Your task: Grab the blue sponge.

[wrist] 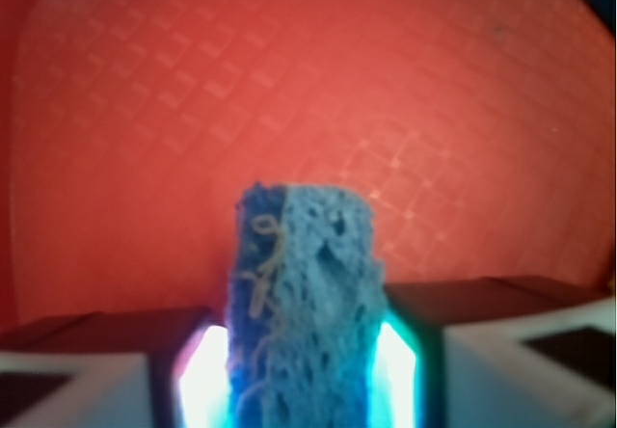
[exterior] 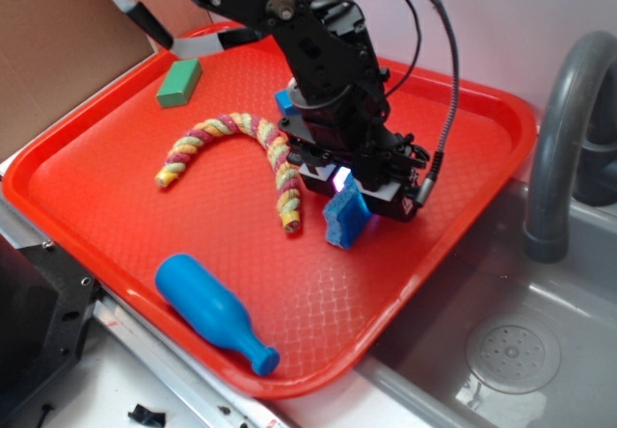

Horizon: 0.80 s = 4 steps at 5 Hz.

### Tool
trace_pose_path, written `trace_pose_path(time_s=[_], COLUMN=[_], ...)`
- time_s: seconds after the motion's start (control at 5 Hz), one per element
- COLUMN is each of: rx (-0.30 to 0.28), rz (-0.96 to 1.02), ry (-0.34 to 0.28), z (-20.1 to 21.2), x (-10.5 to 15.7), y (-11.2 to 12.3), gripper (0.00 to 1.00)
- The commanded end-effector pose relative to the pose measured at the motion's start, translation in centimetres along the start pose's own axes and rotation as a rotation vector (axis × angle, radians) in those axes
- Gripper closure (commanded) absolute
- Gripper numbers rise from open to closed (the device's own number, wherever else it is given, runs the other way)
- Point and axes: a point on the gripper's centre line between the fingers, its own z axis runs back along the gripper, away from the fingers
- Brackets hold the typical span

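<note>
Red textured plastic tray [exterior: 87, 197] beside a grey sink holds the scene. At its right middle, the black gripper [exterior: 359, 197] pinches the thick, porous blue sponge [wrist: 304, 303] between its fingers; grasp looks made, so lifting clear comes next.

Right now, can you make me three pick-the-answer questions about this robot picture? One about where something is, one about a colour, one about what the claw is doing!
1. Where is the smooth blue bottle-shaped toy?
A. Near the front edge of the red plastic tray
B. In the grey sink
C. On the green block

2. What colour is the small rectangular block at the tray's far corner?
A. Yellow
B. Green
C. Purple

3. What is the gripper doing?
A. Open, holding nothing
B. Closed on the rough blue sponge
C. Closed on the twisted rope

Answers:
1. A, it lies on the tray.
2. B, it looks green.
3. B, the wrist view shows the sponge between both fingers.
</note>
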Motion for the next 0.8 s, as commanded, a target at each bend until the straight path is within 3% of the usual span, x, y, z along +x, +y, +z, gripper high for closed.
trace_pose_path(time_s=[0.0, 0.2, 0.6], rx=[0.002, -0.018, -0.083], rz=[-0.036, -0.08, -0.037], ry=[0.0, 0.019, -0.078], z=[7.8, 12.1, 21.0], x=[2.7, 2.8, 0.4], y=[1.8, 2.8, 5.3], gripper=[1.0, 1.0, 1.0])
